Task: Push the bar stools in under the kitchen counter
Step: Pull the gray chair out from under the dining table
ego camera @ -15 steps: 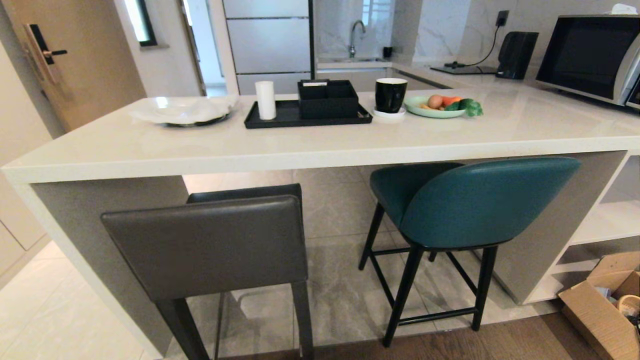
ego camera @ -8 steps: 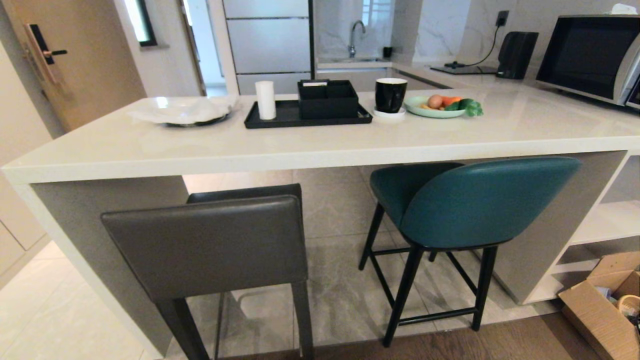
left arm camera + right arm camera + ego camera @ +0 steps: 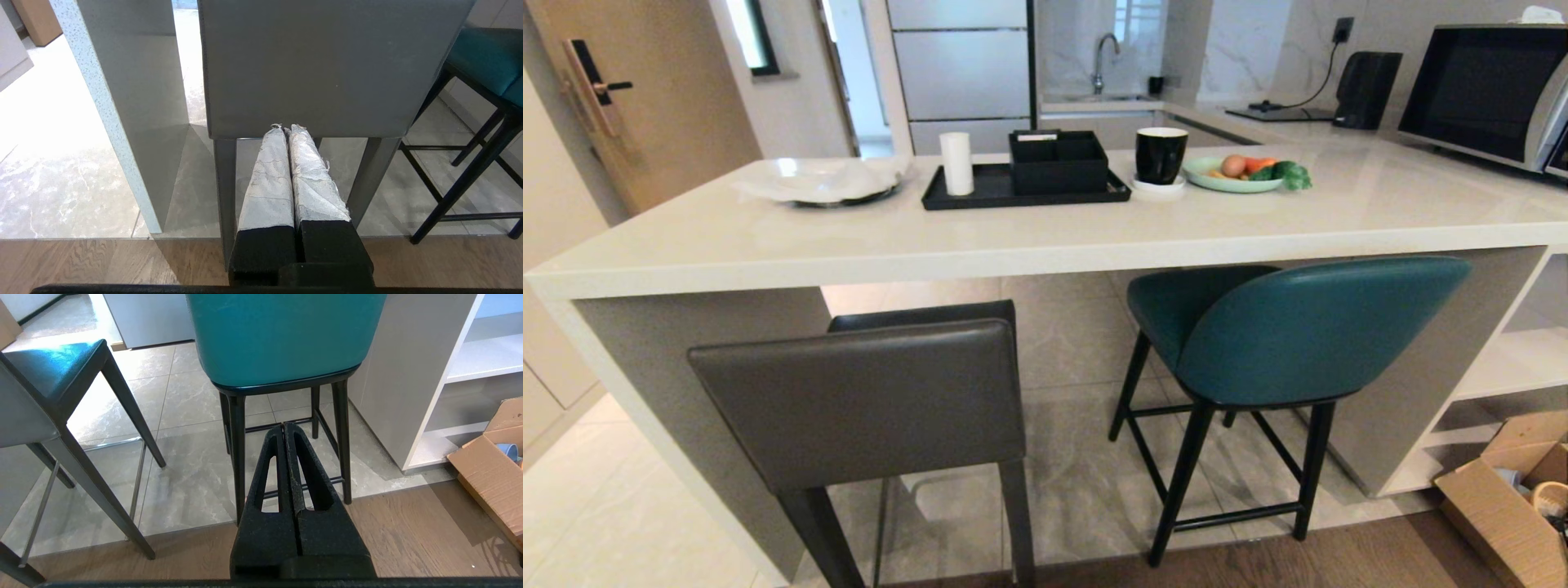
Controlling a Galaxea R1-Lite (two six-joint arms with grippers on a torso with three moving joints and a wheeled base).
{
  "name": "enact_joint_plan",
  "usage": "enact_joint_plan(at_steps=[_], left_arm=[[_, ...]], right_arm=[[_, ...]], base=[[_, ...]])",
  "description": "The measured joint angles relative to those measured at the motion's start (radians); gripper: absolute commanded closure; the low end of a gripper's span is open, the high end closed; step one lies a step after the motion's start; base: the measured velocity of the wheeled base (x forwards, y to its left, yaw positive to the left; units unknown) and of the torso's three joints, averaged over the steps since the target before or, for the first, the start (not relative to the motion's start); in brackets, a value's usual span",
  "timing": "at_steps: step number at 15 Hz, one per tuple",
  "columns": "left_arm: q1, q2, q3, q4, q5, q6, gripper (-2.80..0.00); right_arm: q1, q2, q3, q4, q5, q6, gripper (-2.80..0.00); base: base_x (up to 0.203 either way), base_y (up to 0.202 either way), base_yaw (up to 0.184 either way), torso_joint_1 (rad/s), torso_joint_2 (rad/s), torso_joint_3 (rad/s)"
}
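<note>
Two bar stools stand at the kitchen counter (image 3: 1029, 245), a long white stone slab. The dark-grey boxy stool (image 3: 862, 400) is on the left, its back toward me, and its seat is only partly under the slab. The teal stool (image 3: 1298, 327) with thin black legs stands on the right, turned a little, its seat partly under the slab. Neither arm shows in the head view. My left gripper (image 3: 287, 128), its fingers wrapped in white tape, is shut and points at the grey stool's back (image 3: 327, 65). My right gripper (image 3: 284, 425) is shut, empty, and points below the teal stool's back (image 3: 282, 335).
The counter carries a white plate (image 3: 821, 180), a black tray (image 3: 1013, 192) with a box, a black cup (image 3: 1161, 153), a plate of vegetables (image 3: 1241, 173) and a microwave (image 3: 1486, 90). White shelves (image 3: 1515, 359) close the counter's right end. An open cardboard box (image 3: 1503, 506) sits on the wood floor.
</note>
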Motion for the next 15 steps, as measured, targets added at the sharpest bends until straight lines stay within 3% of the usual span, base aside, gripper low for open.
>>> enact_joint_plan(at_steps=[4,7,12,15], left_arm=[[0.0,0.0,0.0,0.0,0.0,0.0,0.0],[-0.001,0.0,0.0,0.0,0.0,0.0,0.0],[-0.001,0.0,-0.008,-0.013,0.005,0.001,0.0],[0.0,0.0,-0.073,0.039,0.063,0.001,0.0]], right_arm=[[0.0,0.0,0.0,0.0,0.002,-0.01,0.0],[0.0,0.0,0.0,0.001,0.008,-0.072,0.0],[0.0,0.009,-0.064,0.014,0.003,-0.077,0.0],[0.0,0.056,-0.105,0.016,0.008,-0.066,0.0]], base=[[0.0,0.0,0.0,0.0,0.0,0.0],[0.0,0.0,0.0,0.0,0.0,0.0],[0.0,0.0,0.0,0.0,0.0,0.0],[0.0,0.0,0.0,0.0,0.0,0.0]])
